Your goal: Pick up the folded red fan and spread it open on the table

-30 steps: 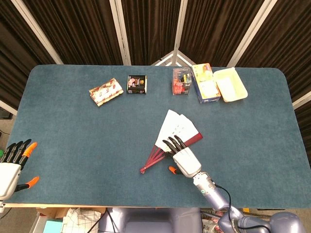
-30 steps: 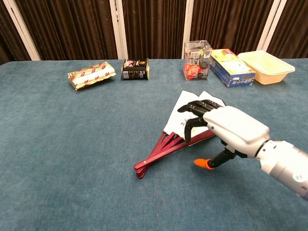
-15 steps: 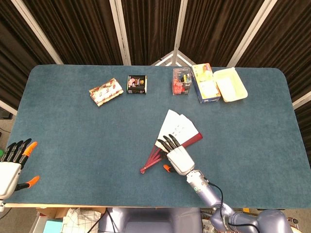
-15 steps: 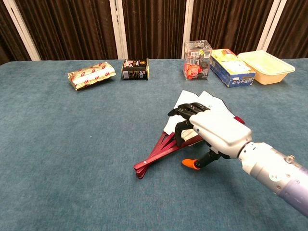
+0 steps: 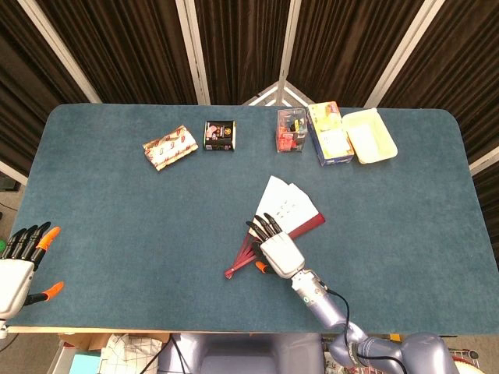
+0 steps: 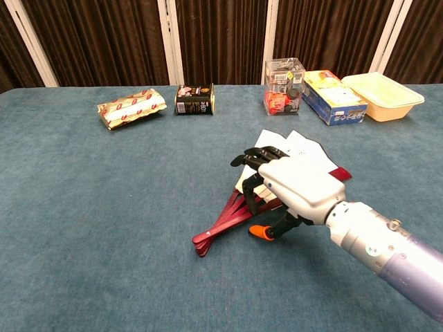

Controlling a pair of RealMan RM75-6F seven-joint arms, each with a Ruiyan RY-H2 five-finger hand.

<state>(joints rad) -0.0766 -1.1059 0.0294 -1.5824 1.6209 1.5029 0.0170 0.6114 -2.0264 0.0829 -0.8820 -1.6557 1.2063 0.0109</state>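
The red fan (image 5: 286, 205) lies partly spread on the blue table (image 5: 117, 218), its white paper leaf pointing to the far side and its red ribs (image 6: 217, 227) bunched toward the near left. My right hand (image 5: 278, 251) sits over the ribs just below the leaf. Its dark fingers (image 6: 253, 158) curl down onto the fan (image 6: 305, 149), and the orange-tipped thumb (image 6: 261, 232) is on the cloth beside the ribs. I see no clear grip. My left hand (image 5: 19, 263) hovers at the table's near left edge, fingers apart and holding nothing; the chest view does not show it.
Along the far side stand a gold-and-red packet (image 5: 170, 146), a black box (image 5: 220, 134), a clear plastic box (image 5: 291, 131), a blue-and-yellow carton (image 5: 330, 134) and a yellow tray (image 5: 370, 136). In the chest view they run from the packet (image 6: 131, 107) to the tray (image 6: 382, 95).
My right hand has slid left across the fan, from over the leaf's lower edge to over the ribs. The fan and my left hand have stayed put.
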